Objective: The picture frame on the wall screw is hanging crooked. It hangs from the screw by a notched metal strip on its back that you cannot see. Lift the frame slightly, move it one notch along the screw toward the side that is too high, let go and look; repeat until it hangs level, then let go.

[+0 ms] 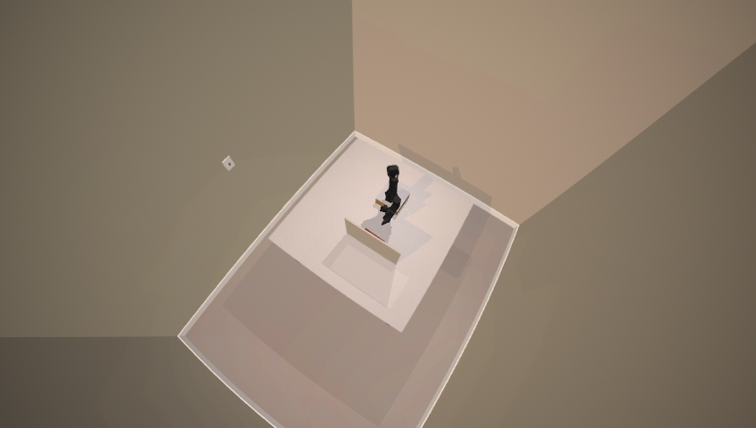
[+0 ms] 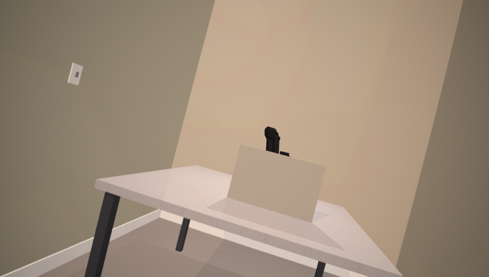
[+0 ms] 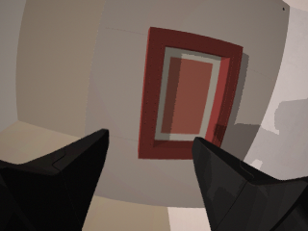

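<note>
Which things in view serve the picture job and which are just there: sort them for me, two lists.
Part of the job:
- red picture frame
- upright panel behind it
- black arm
- its pincer

Just there:
- wall switch plate
</note>
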Available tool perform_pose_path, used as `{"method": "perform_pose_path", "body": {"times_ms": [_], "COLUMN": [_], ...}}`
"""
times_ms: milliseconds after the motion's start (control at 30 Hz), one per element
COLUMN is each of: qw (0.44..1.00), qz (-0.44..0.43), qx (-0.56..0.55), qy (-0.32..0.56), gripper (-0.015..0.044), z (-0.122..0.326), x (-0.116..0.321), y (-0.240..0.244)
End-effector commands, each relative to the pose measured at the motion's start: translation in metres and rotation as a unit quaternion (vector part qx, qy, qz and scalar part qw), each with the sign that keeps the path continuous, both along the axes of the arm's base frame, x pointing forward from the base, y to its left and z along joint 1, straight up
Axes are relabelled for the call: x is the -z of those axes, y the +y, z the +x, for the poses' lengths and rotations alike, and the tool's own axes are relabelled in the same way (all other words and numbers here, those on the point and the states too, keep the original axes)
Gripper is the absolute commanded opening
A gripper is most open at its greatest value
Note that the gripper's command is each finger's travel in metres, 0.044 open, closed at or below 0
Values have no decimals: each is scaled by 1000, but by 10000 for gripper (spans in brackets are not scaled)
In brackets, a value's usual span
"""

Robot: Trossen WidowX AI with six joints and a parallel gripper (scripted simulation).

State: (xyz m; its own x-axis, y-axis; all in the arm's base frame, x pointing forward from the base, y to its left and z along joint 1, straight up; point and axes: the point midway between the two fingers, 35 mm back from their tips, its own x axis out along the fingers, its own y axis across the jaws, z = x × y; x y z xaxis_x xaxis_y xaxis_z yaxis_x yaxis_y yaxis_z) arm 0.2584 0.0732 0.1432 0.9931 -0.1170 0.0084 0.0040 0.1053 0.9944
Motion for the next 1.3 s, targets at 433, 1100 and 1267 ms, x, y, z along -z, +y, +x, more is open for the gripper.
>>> {"method": "perform_pose_path", "body": {"times_ms": [433,1100,1267], "qw": [1000,1000,1000], "qz": [1,-4,-4], "qx": [-4,-8,-8], "qy": [0,-7,-7], "gripper": [260,260,260], "z": [24,80,83], "x": [-1,0,-1], "y": [1,-9,-9]}}
